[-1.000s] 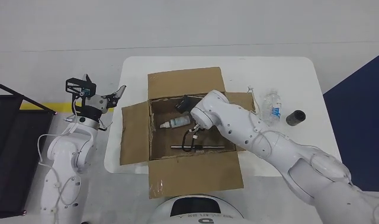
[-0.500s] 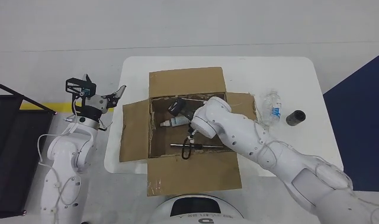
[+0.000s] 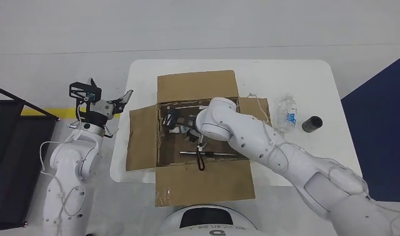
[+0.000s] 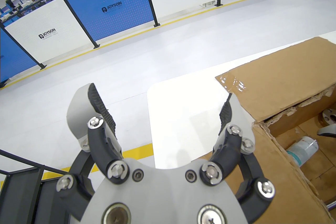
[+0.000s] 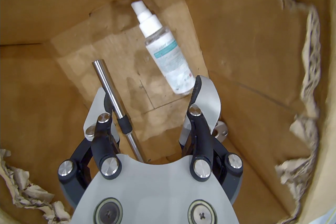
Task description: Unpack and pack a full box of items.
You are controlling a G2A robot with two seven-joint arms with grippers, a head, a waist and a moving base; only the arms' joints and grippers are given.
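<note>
Unpacking, I judge | right pincer [image 5: 152,88] spread wide, empty, near spray bottle [image 5: 165,57] in cardboard box [image 5: 249,25] | next: I lower, straddle it, close.

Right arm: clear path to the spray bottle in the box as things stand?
Probably yes. The right gripper is inside the box, open, and the spray bottle lies on the floor just ahead of it with nothing on top. The metal rod lies close beside one finger and might get nudged.
</note>
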